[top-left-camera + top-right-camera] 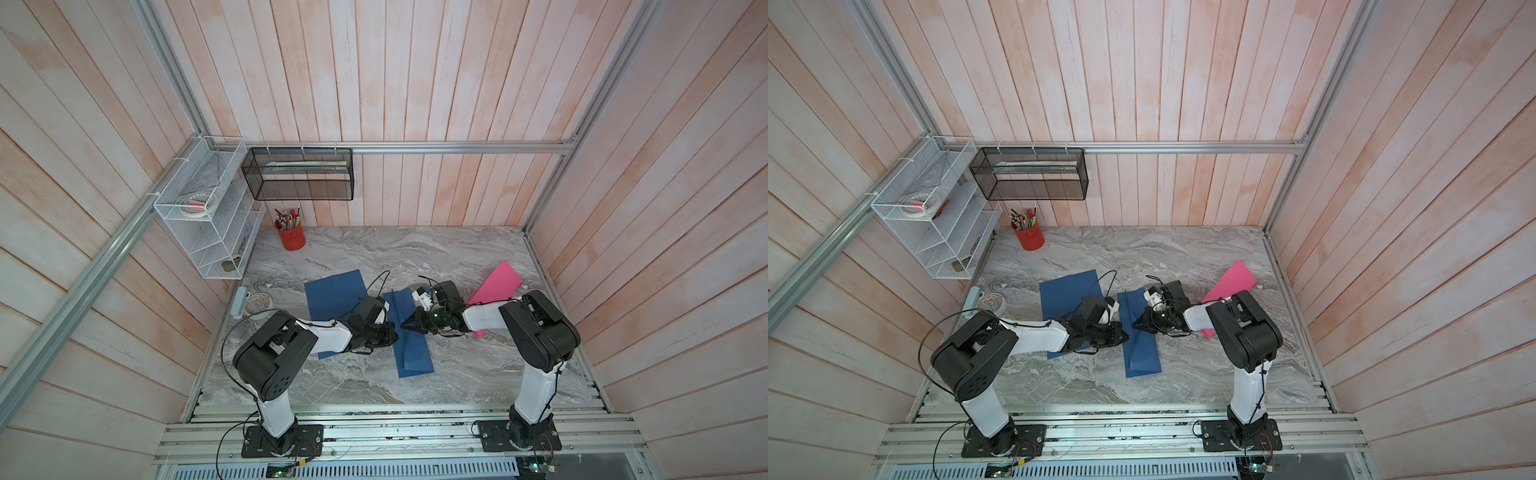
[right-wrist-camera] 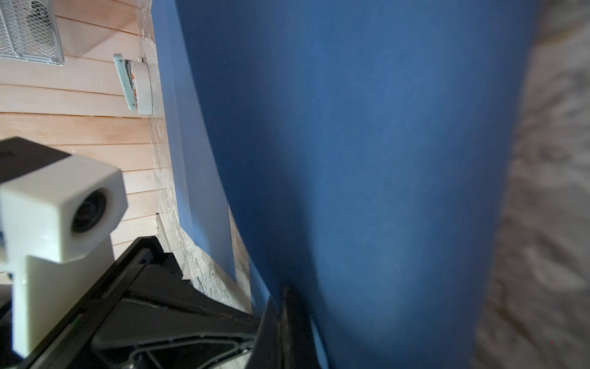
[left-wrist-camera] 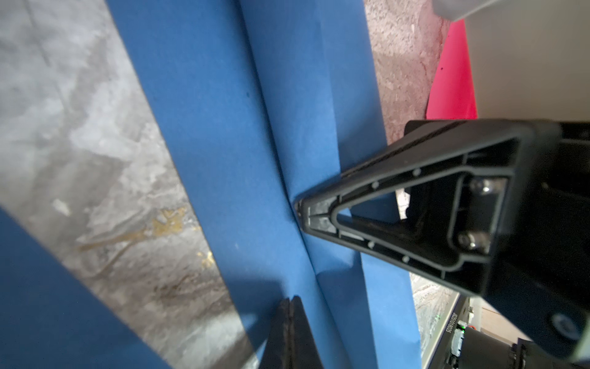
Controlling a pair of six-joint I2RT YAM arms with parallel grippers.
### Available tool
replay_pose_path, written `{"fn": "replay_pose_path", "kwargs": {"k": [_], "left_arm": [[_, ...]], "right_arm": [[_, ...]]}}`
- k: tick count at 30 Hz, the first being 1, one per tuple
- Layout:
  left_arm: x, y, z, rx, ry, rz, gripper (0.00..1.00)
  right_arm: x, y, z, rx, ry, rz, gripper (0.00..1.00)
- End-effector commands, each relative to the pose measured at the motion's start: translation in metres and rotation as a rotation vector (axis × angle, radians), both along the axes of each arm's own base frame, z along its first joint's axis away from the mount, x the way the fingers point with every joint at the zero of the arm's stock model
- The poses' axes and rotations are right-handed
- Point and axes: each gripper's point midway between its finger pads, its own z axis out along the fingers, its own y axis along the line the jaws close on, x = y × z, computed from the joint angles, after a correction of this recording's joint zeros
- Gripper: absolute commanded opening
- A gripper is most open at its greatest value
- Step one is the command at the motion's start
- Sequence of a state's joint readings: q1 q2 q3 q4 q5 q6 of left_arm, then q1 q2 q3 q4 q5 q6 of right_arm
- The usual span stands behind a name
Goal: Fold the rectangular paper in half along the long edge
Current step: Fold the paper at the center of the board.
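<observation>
The narrow blue paper [image 1: 411, 353] lies mid-table, long axis 12 to 6 o'clock, with the left gripper [image 1: 394, 333] at its 9 and the right gripper [image 1: 405, 326] at its 3 — equally near — both closed, seemingly pressing rather than pinching.

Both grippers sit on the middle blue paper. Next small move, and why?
Probably open the shut right gripper at the flap's edge on the folded paper while the shut left gripper pins it: the flap looks lifted, not yet flat.
</observation>
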State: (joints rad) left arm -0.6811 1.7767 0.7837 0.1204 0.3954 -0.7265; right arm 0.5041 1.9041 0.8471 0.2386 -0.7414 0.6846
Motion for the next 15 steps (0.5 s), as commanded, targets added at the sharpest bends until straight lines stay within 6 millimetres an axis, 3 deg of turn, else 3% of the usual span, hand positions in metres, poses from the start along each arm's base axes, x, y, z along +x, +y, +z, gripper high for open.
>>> {"fn": "replay_pose_path", "kwargs": {"k": [1, 7, 15], "left_arm": [[-0.0186, 0.0159, -0.0341, 0.101, 0.104, 0.004, 0.0], [-0.0191, 0.0163, -0.0359, 0.103, 0.108, 0.005, 0.0], [-0.0181, 0.0168, -0.0348, 0.107, 0.106, 0.007, 0.0]], "right_arm": [[-0.0017, 0.0037, -0.0067, -0.018, 0.0, 0.016, 0.0], [-0.005, 0.0077, -0.0078, -0.02, 0.004, 0.024, 0.0], [-0.0058, 0.0076, -0.0101, -0.02, 0.012, 0.02, 0.22]]}}
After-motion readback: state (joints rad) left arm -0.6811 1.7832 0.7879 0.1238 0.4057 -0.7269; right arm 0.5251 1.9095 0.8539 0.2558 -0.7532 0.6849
